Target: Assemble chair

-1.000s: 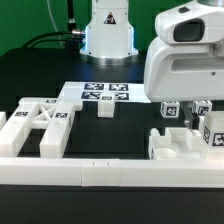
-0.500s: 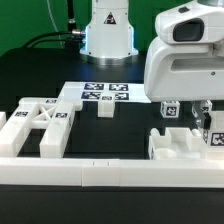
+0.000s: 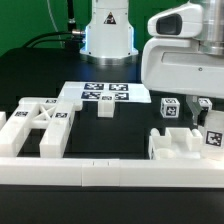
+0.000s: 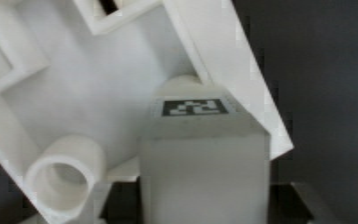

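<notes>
Hanging low over the table, my gripper [image 3: 203,108] is right against a cluster of chair pieces. My own wrist blocks part of the fingers from sight, but they are narrowed and clamped on a piece. Between my fingers a square post [image 3: 170,108] stands upright, its marker tag towards the exterior camera. Below my hand lies the slab piece [image 3: 172,146], with another tagged piece [image 3: 212,138] close against it; I cannot tell whether the two are joined. The wrist camera is filled with white plastic very near: a post face bearing a tag [image 4: 197,107], and a round socket [image 4: 60,180] in the piece next to it. Well away from my hand the X-braced panel [image 3: 40,122] lies flat by the border rail [image 3: 100,170]. Between that panel and my hand are the marker board [image 3: 100,92] and a small white block [image 3: 104,109].
</notes>
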You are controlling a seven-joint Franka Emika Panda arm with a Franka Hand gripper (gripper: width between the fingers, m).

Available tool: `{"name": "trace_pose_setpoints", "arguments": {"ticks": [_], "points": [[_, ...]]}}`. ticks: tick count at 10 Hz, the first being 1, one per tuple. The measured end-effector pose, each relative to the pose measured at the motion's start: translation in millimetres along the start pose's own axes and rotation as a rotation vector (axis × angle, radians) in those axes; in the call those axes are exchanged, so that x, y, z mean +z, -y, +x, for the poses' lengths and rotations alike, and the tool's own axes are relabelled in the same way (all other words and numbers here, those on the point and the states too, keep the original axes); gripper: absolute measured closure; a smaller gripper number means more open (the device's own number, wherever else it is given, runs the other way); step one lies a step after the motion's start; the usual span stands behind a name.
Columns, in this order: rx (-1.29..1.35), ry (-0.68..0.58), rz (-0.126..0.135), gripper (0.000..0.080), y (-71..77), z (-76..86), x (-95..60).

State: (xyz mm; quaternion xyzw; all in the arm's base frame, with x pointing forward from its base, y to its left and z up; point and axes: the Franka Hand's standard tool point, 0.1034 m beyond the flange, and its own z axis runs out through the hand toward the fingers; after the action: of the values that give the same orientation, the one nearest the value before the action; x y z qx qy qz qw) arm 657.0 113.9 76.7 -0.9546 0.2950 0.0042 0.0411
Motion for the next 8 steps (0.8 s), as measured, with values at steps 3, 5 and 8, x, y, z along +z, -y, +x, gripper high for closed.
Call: {"name": "trace_pose_setpoints", "arguments": {"ticks": [3, 5, 8], "points": [[0.273, -0.005, -0.008, 0.0512, -1.2, 0.4, -0.4], [0.481, -0.006, -0.011, 0.0512, -2.5, 0.5, -0.6], [0.513, 0.009, 0.001, 0.0296, -0.1, -1.6, 0.1]]}}
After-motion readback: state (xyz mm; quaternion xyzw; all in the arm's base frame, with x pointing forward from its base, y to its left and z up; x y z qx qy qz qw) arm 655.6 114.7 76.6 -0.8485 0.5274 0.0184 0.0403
